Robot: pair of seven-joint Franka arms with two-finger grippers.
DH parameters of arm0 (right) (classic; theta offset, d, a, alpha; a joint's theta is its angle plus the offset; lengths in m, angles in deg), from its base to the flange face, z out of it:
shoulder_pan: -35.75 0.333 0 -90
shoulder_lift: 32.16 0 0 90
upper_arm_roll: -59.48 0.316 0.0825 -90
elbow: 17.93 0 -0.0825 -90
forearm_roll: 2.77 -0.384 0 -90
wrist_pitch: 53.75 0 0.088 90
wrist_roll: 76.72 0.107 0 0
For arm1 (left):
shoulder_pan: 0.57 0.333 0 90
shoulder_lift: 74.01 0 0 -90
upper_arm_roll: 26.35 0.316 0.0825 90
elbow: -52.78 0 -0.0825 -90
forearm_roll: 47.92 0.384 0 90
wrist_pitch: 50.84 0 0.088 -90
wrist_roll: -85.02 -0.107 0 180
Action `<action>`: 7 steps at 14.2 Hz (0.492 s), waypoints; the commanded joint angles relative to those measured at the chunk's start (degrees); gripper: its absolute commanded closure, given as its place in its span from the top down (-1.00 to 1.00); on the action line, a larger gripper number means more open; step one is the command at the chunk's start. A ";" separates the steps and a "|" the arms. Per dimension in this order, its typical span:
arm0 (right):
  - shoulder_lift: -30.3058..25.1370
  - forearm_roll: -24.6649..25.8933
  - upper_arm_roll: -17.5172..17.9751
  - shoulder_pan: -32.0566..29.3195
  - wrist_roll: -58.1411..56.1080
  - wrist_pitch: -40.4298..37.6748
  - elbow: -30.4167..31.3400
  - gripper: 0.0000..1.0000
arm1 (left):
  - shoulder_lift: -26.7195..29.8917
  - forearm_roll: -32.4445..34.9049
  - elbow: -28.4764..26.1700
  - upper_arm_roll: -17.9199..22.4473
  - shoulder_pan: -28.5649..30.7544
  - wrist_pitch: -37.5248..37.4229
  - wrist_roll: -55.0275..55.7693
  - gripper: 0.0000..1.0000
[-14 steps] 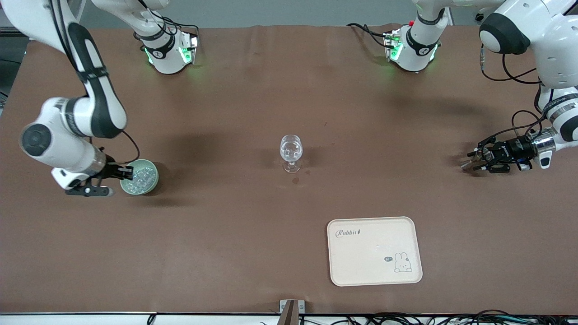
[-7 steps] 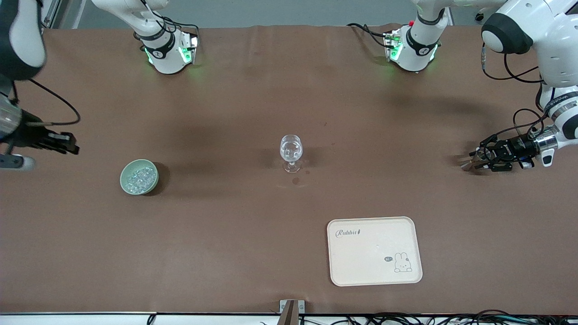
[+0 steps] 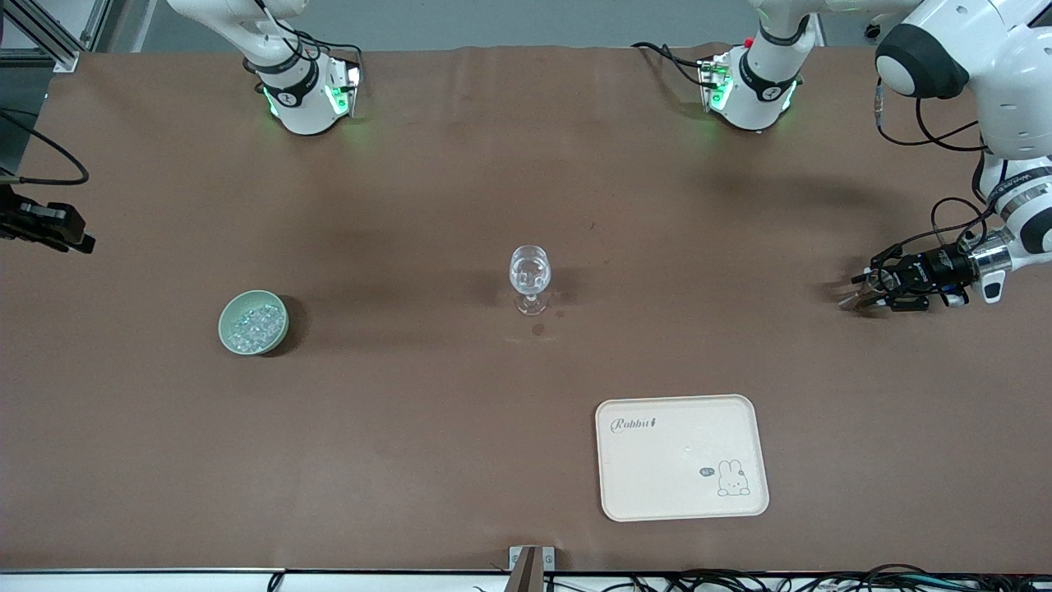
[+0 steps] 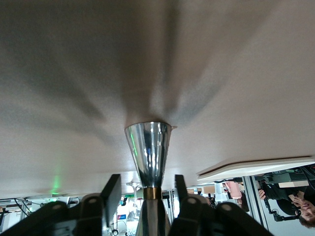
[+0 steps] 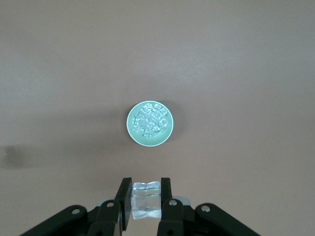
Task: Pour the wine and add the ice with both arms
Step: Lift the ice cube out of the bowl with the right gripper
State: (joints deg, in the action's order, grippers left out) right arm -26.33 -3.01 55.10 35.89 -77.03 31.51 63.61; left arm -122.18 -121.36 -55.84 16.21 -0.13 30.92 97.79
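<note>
Right hand (image 5: 145, 194), raised over the desk (image 3: 427, 205) at the right arm's end, grasps one ice cube (image 5: 145, 200). Remaining ice (image 3: 253, 324) lies in a green bowl (image 3: 253, 305) on the desk. Left hand (image 3: 873, 289), low at the left arm's end, is closing around a shiny metal cup (image 4: 148, 150); stemmed glass (image 3: 529, 277) stands mid-desk, cream tray (image 3: 681, 457) nearer the front camera.

On the brown desk (image 3: 460, 460) you have a cream tray (image 3: 657, 485) at the lower middle of the frame. It lies flat, printed with "Rabbit" lettering and a small rabbit drawing. At the bottom edge of the frame you see a small metal bracket (image 3: 531, 562), with a tangle of black cables (image 3: 822, 582) running along beside it.
</note>
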 commanded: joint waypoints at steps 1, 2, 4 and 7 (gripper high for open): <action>-0.83 -0.91 0.77 -0.76 0.04 -0.63 -0.33 -0.99 | 1.14 -0.74 -1.33 0.34 -0.18 -0.46 -0.38 -0.21; -0.74 -0.91 0.86 -0.85 -0.05 -0.54 -0.42 -0.99 | 1.23 -0.74 -1.33 0.34 -0.10 -0.55 -0.20 -0.32; -0.74 -0.91 0.86 -0.68 0.04 -0.71 -0.33 -0.99 | 1.32 -0.74 -1.24 0.51 -0.01 -1.77 -0.02 -0.64; -0.57 -0.91 0.86 -0.59 0.39 -0.54 -0.33 -0.99 | 1.49 -0.74 -1.33 0.86 0.25 -4.93 0.07 -0.89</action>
State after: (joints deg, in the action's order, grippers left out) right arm -26.38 -3.26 55.33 35.90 -77.03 31.46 63.21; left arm -122.11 -121.36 -55.94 16.53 0.01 28.27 97.79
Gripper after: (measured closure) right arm 0.727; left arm 0.784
